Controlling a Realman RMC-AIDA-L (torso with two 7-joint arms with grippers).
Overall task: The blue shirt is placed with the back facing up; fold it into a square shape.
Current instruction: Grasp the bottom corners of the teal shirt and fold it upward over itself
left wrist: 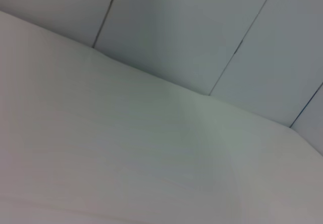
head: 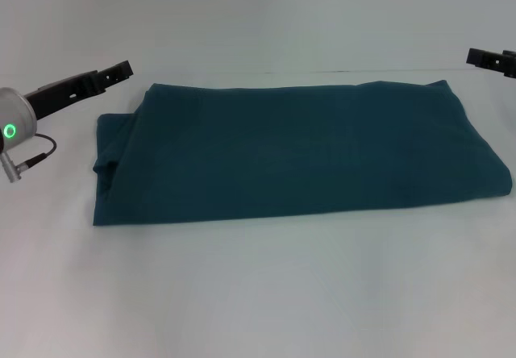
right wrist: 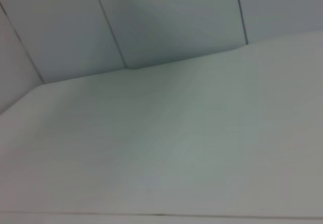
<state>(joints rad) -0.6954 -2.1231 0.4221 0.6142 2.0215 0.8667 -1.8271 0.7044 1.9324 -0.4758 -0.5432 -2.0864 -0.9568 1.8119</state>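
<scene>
The blue shirt [head: 290, 152] lies flat on the white table [head: 258, 293] in the head view. It is folded into a wide rectangle with its plain side up and no lettering showing. Layered folds show at its left end. My left gripper [head: 119, 71] hangs above the table just beyond the shirt's far left corner and is apart from the cloth. My right gripper [head: 487, 58] is at the far right edge of the view, beyond the shirt's far right corner, and holds nothing. Neither wrist view shows the shirt.
Both wrist views show only the white tabletop [left wrist: 126, 163] [right wrist: 166, 148] and a grey panelled wall [left wrist: 202, 27] [right wrist: 166, 17] behind it. Bare table lies in front of the shirt toward me.
</scene>
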